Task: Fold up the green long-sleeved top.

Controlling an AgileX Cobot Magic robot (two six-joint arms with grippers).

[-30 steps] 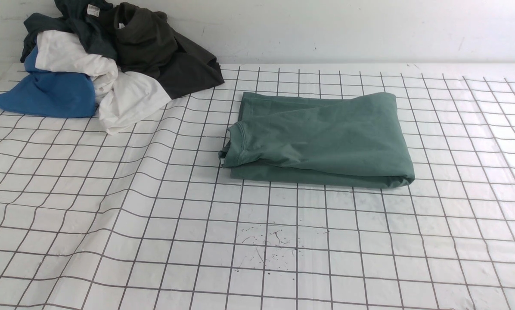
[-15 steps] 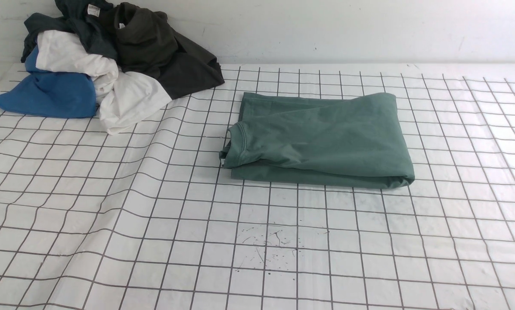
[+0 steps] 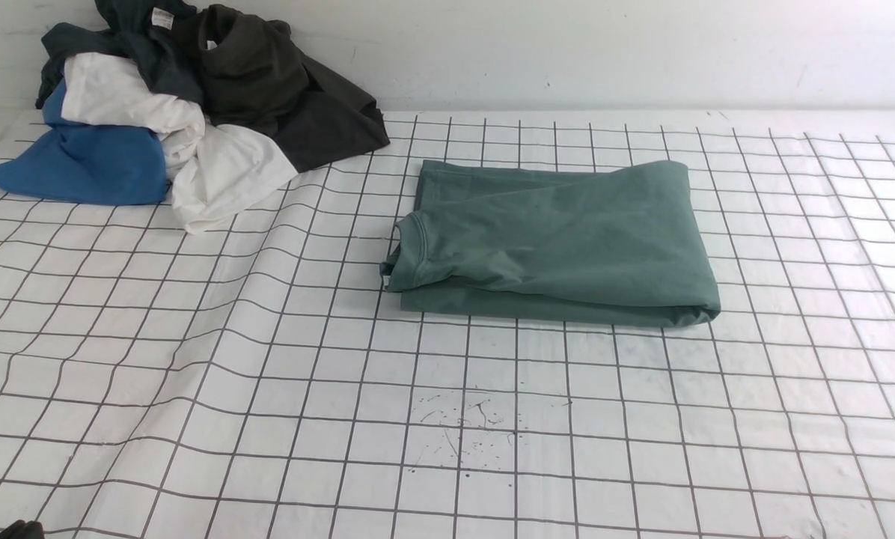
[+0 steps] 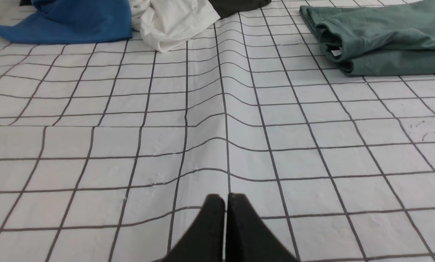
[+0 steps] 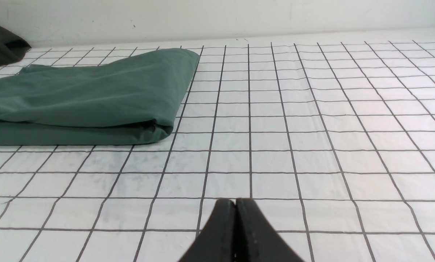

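Folded sage-green cotton long-sleeved top [image 3: 556,243] lying mid-table.
It is resting on the white grid-lined table cover [image 3: 268,389], well apart from the heap of blue, white and dark garments [image 3: 185,105] at the far left corner. Left gripper [image 4: 225,203] and right gripper [image 5: 235,207] are hovering with jaws pressed together, holding nothing.

Chest logo hidden, clothes pile [image 3: 193,97] cropped — top edge

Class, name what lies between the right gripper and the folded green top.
Only bare gridded table cover separates the shut right gripper from the green top; the right wrist view shows it.
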